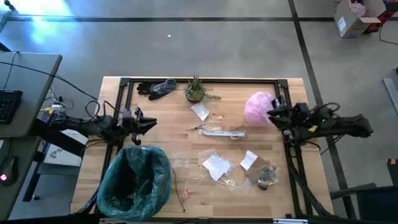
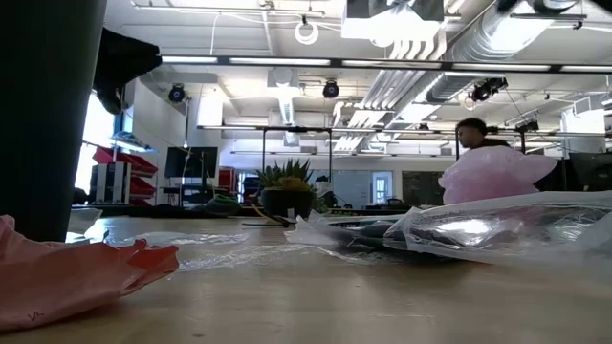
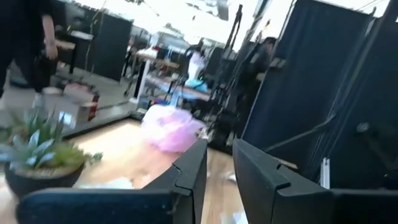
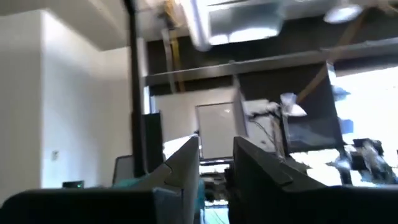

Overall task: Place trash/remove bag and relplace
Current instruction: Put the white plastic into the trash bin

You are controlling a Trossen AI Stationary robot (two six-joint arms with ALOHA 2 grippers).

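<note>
Flanking three paper scraps (image 1: 216, 165), left pincer (image 1: 151, 124) and right pincer (image 1: 272, 114) stand slightly spread, empty.

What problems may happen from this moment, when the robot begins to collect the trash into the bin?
1. The clear wrappers are thin and lie flat on the table, so a tool may slide over them.
2. The succulent plant stands close beside one paper scrap; a reach there might tip it.
3. The teal bag sits at the table's front left, far from the right tool, so scraps may drop on the way.
</note>
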